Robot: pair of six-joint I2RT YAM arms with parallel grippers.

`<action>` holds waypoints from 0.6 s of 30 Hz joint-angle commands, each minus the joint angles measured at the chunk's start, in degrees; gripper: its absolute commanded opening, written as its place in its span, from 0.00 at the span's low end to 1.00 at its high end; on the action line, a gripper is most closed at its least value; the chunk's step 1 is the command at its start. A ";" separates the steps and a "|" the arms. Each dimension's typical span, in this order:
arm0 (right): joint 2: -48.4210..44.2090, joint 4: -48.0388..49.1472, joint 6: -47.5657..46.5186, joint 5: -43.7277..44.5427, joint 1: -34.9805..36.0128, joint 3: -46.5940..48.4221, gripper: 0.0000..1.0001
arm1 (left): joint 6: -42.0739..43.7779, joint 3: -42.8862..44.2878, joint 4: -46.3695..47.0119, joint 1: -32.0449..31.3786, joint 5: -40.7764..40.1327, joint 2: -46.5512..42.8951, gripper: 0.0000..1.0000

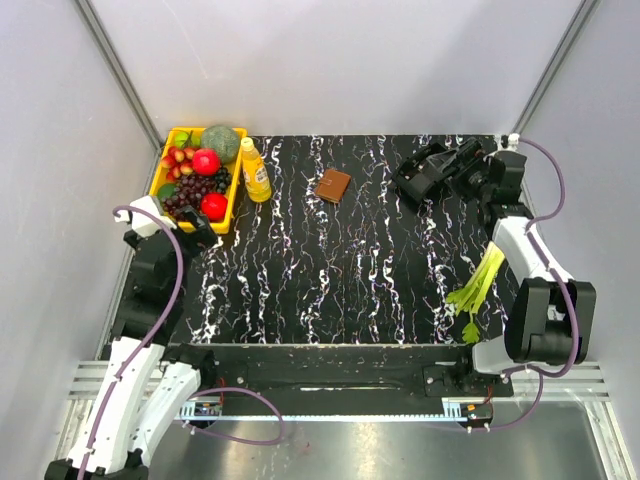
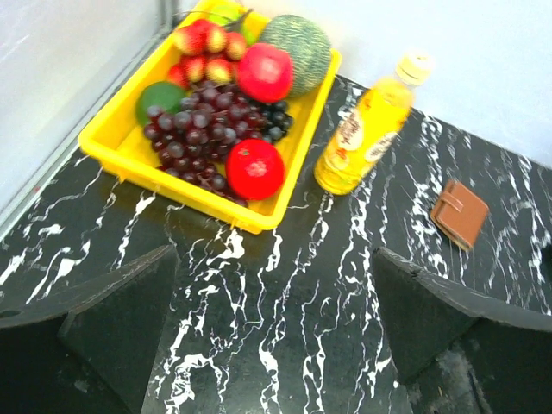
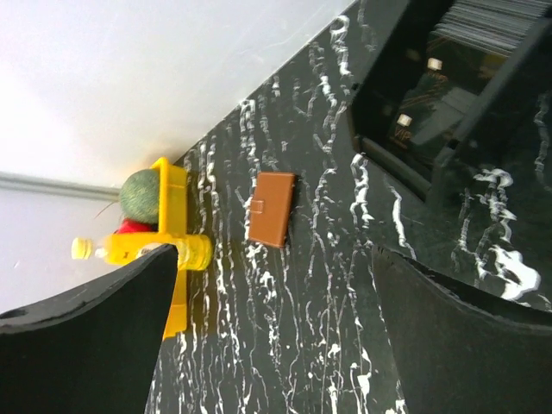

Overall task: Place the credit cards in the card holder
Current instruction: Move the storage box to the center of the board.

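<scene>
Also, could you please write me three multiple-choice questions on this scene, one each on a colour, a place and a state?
1. The fruit tray is: A blue; B yellow; C white.
2. The card holder lies: A in the tray; B on the table between the bottle and the black box; C on top of the bottle.
3. The left gripper is: A open and empty; B shut on the bottle; C shut on the card holder.

Answers: 1 B, its walls are bright yellow; 2 B, it rests on the bare marbled surface between the two; 3 A, its fingers stand wide apart with nothing between them.
</scene>
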 commanded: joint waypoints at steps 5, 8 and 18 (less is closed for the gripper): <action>3.01 -32.07 -10.16 19.30 -0.08 15.08 0.99 | -12.47 1.30 -6.28 -0.01 -12.49 -0.65 0.99; 6.61 -35.69 -10.78 20.17 0.36 19.04 0.99 | -8.88 -0.64 -2.95 -0.01 -9.86 -2.93 0.99; 16.80 -41.05 -22.56 15.97 9.32 35.99 0.99 | -6.31 -1.43 -2.15 -0.01 -0.53 -0.13 0.99</action>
